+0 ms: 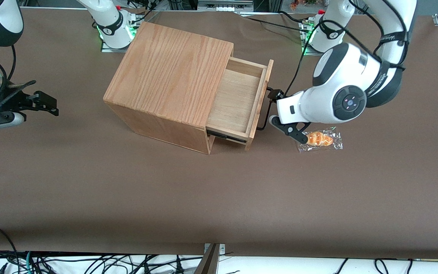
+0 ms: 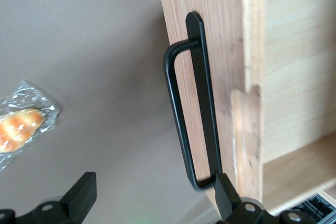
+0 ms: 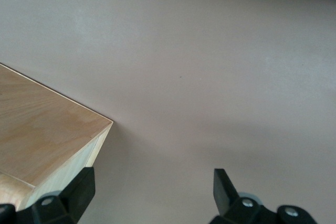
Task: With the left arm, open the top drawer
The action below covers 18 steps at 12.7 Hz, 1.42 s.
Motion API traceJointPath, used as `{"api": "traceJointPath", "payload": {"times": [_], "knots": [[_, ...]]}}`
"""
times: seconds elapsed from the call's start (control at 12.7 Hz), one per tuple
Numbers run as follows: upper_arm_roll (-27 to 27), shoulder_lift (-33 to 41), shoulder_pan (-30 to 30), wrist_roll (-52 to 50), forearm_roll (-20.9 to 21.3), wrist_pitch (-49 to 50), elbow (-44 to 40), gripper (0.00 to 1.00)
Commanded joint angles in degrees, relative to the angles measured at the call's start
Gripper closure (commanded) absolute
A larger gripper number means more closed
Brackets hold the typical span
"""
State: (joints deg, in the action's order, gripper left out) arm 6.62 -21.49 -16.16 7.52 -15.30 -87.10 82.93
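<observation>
The top drawer (image 1: 238, 99) stands pulled well out of the oak-grain cabinet (image 1: 169, 72), and its pale-wood inside shows bare. Its black wire handle (image 1: 267, 111) runs along the front panel. My left arm's gripper (image 1: 274, 110) is in front of that panel, right at the handle, with its fingers spread wide and nothing between them. In the left wrist view the handle (image 2: 178, 108) stands off the drawer front (image 2: 226, 51). One finger (image 2: 227, 195) of the gripper (image 2: 155, 198) lies beside the handle's end, and the other finger (image 2: 83, 195) is well clear of it over the table.
A wrapped bread roll (image 1: 319, 139) lies on the brown table close beside the left gripper, a little nearer to the front camera; it also shows in the left wrist view (image 2: 18, 124). The top drawer's own black rail (image 1: 226, 136) shows under it.
</observation>
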Motion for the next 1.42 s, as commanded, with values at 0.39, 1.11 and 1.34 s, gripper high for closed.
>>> {"api": "traceJointPath", "payload": {"times": [0.39,1.11,1.34], "knots": [[-0.4,9.0,14.3,1.3,7.3,3.7,-0.1,0.0],[-0.6,23.0,15.6,-8.4,17.9,-8.9,15.1,0.0],[-0.4,25.1,16.9,-14.1,15.0,-9.8,17.8,0.0]]}}
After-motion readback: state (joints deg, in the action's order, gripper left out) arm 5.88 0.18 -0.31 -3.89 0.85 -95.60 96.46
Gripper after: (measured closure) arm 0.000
